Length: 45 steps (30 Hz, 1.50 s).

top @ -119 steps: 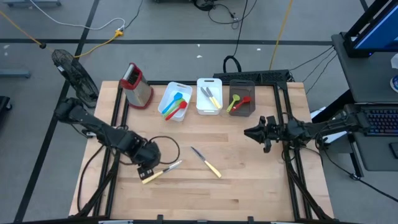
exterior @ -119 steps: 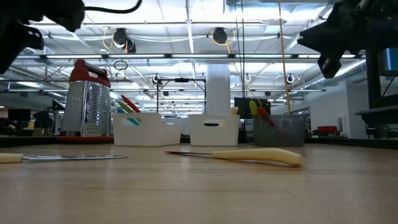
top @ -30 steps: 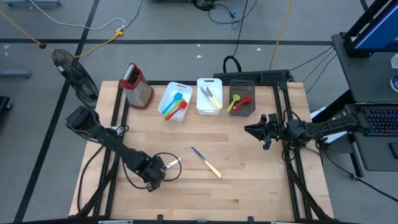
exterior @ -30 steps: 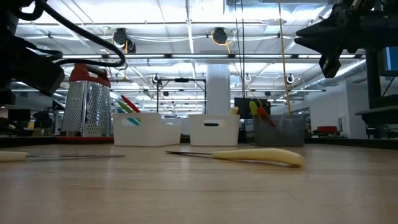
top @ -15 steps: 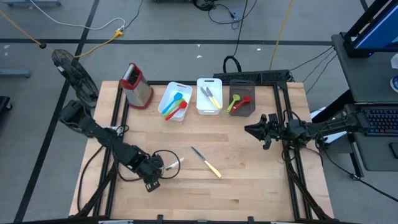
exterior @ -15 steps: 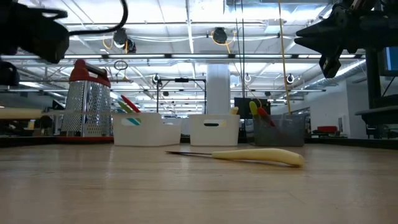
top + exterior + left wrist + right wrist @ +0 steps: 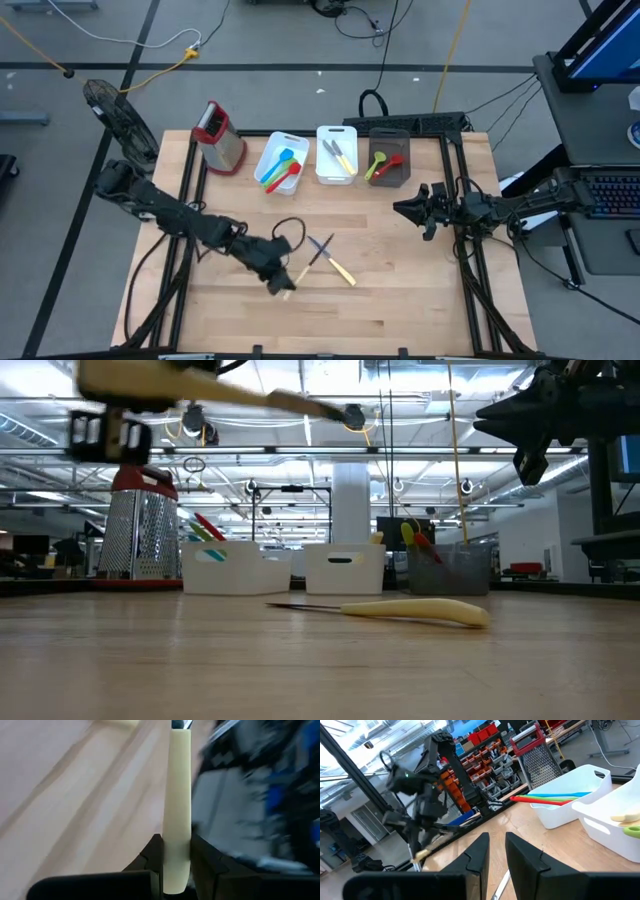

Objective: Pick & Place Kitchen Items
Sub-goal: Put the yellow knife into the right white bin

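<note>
My left gripper (image 7: 277, 277) hangs over the middle of the table, shut on a knife (image 7: 215, 392) with a pale yellow handle that is lifted high above the wood. A second knife (image 7: 336, 264) like it lies flat on the table just to the right, its handle (image 7: 415, 610) toward the near side. My right gripper (image 7: 408, 212) hovers at the table's right, fingers shut with nothing between them. At the far edge stand a white bin (image 7: 281, 163) holding blue, green and red utensils, a white bin (image 7: 337, 155) holding knives, and a dark grey bin (image 7: 388, 158) holding green and red spoons. My left gripper pinches the knife's pale yellow handle near its butt end (image 7: 177, 851) between its two fingers (image 7: 154, 857). The handle runs forward along the fingers, the blade (image 7: 182, 724) beyond it. The knife is lifted clear of the table, nearly level, its blade toward the table's right.
A red-topped metal box grater (image 7: 222, 138) stands at the far left corner. Black cable loops over the table near the left arm (image 7: 285, 232). Bare wood stretches along the near edge (image 7: 350, 320).
My left gripper has risen with the knife and gone toward the table's right, toward the knife that lies there. The held knife, low by the table a second ago, now hangs high and clear. My right gripper has kept still.
</note>
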### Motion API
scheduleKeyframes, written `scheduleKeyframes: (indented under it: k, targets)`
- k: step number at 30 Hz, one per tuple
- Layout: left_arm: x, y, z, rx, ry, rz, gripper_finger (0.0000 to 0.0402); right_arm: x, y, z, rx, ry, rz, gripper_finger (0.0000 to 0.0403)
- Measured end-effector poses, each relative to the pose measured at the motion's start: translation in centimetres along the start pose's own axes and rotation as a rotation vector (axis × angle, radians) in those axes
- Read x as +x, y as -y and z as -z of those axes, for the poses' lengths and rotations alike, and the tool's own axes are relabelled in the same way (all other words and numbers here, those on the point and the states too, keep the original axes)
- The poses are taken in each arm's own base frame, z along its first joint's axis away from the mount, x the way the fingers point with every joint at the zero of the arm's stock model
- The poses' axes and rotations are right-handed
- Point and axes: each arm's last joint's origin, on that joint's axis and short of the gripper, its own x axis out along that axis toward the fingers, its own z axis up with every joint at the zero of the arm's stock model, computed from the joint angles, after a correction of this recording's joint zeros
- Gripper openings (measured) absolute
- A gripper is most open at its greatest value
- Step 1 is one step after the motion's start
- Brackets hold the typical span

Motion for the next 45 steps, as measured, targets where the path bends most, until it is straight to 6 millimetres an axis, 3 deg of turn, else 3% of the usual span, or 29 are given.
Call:
scheduleKeyframes:
  k: [12, 33, 39, 45]
  targets:
    - [-1.2, 1.5, -4.7, -0.205, 0.324, 0.263, 0.0051, 0.0, 0.0, 0.0, -0.001, 0.000, 0.000, 0.0055]
    - [-3.4, 2.5, -8.3, -0.378, 0.779, 0.382, 0.0051, 0.0, -0.2, -0.3, 0.004, 0.034, -0.020, 0.0055]
    - [-3.3, 4.5, -11.2, -0.343, 0.841, 0.383, 0.0051, 0.0, -0.4, -0.6, 0.014, 0.063, -0.038, 0.0055]
    - [-3.0, 5.0, -15.1, -0.383, 0.782, 0.248, 0.0051, 0.0, -0.4, -0.7, 0.023, 0.067, -0.045, 0.0055]
